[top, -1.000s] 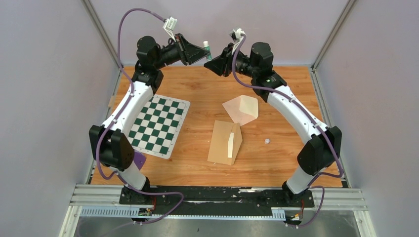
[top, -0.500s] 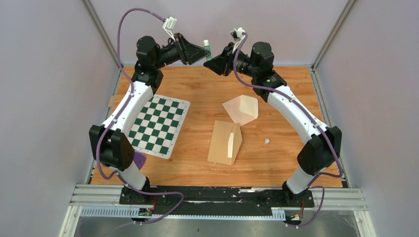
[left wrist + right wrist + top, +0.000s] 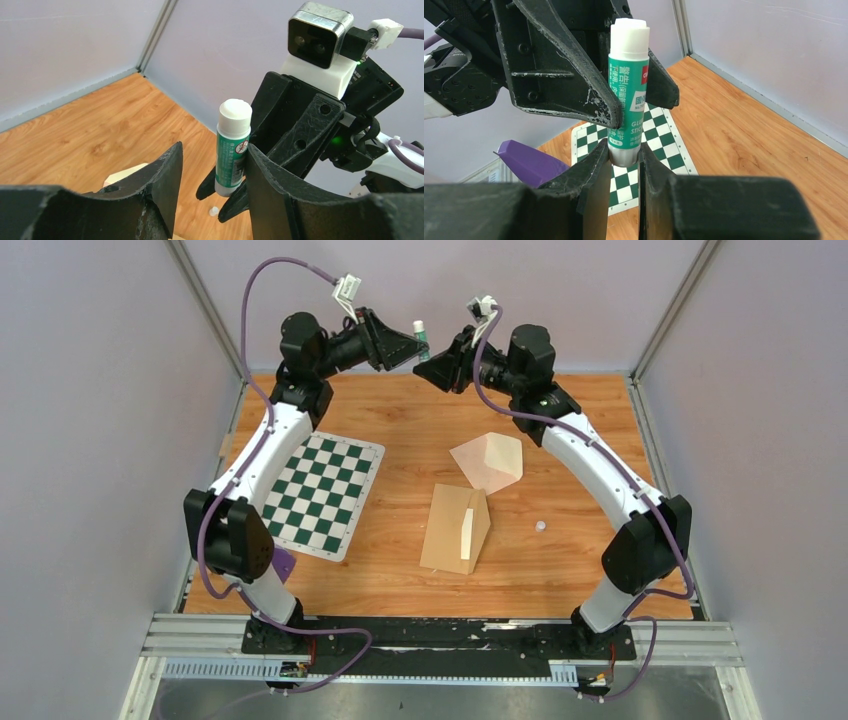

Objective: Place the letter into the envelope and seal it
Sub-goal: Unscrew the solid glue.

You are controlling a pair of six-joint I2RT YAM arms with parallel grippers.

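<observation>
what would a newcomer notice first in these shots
The green-and-white glue stick is held roughly upright in mid-air over the far edge of the table: the right gripper clamps its base, and the left gripper brackets it with jaws open. Below, a green checkered mat lies at the left, with the envelope and the letter mid-table.

Upright glue stick [image 3: 233,150] stands between the spread jaws

chess mat [image 3: 320,495]: left of centre on table [image 3: 400,420] | envelope [image 3: 450,535]: centre | letter [image 3: 488,462]: just above-right of envelope | round piece [image 3: 540,526]: right of envelope | glue stick [image 3: 421,340]: top centre
</observation>
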